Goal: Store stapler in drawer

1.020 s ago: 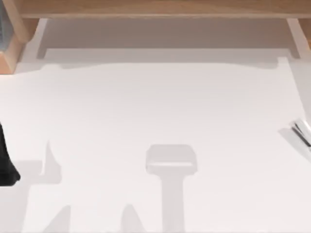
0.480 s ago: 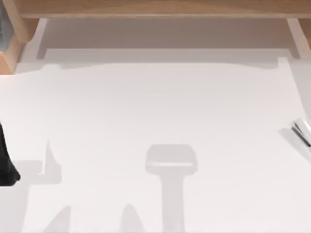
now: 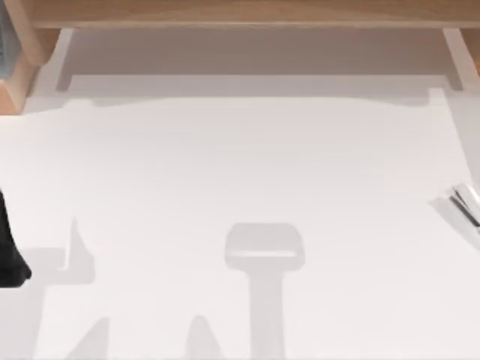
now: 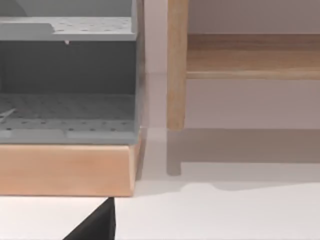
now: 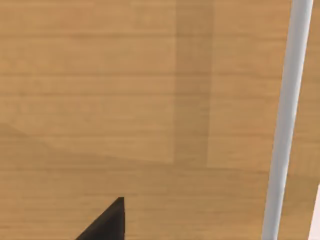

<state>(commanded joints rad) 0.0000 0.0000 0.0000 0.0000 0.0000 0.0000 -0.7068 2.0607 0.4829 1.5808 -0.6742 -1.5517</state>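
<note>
The stapler [image 3: 466,201] lay ungrasped at the table's [image 3: 240,165] three-o'clock edge, so the approach step seemed pending, needing my right arm to reach it; the left gripper [image 3: 9,247], jaw state untellable, sat at nine o'clock.

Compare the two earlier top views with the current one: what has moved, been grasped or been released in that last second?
Nothing has visibly changed. The stapler lies in the same spot at the right edge of the white table, untouched, and the left arm's dark shape stays parked at the left edge.
</note>
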